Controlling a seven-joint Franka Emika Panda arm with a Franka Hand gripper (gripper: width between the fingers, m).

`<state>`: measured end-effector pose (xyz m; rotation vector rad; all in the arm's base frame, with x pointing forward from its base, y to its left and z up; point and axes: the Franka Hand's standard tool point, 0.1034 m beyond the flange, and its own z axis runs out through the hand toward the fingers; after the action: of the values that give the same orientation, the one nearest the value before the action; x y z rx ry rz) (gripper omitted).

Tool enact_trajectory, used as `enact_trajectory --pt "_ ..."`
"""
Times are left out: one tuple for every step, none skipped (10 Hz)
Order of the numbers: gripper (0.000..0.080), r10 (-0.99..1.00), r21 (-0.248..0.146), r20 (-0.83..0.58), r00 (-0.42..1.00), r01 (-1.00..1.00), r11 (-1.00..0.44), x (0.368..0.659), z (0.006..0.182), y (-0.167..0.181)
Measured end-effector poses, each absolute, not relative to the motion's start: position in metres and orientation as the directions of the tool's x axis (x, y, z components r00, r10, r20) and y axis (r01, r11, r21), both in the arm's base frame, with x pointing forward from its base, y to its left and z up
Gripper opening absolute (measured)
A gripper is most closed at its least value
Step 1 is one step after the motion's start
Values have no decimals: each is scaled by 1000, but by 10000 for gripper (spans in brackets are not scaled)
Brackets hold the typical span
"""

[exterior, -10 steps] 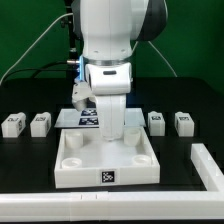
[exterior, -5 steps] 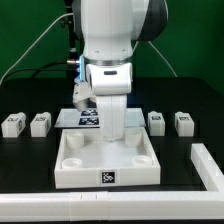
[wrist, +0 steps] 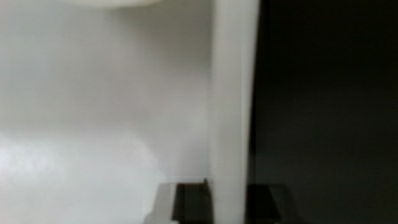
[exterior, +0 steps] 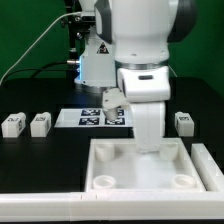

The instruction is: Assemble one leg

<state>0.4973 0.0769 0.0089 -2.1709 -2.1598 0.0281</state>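
Observation:
The large white square plate with round corner sockets lies at the front right of the table. My gripper reaches down onto its far wall and is shut on that wall. In the wrist view the wall's rim runs between my two dark fingers, with the plate's floor on one side. Two legs, small white blocks, lie at the exterior view's left. A third leg lies at the right. A fourth leg is hidden behind the arm.
The marker board lies behind the plate at mid table. A white raised bracket stands at the exterior view's right, close to the plate's right side. A low white border runs along the front edge.
The arm has moved to the exterior view's right and toward the front, and the plate has slid with it from the middle to the right. The legs have not moved.

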Motion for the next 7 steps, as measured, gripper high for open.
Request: enact_trajectory --pt "64 999 -76 43 14 997 -11 497 9 81" --pt "64 999 -76 42 16 997 -13 497 9 81" --pt "64 999 -74 43 14 997 -11 497 9 80" --pt "64 999 -57 42 22 998 -19 497 9 81" --pt "64 999 -55 43 23 998 -20 497 9 80" --pt "64 999 -57 43 24 998 -21 497 8 80" --pt "173 999 -57 43 24 998 -22 497 8 80"
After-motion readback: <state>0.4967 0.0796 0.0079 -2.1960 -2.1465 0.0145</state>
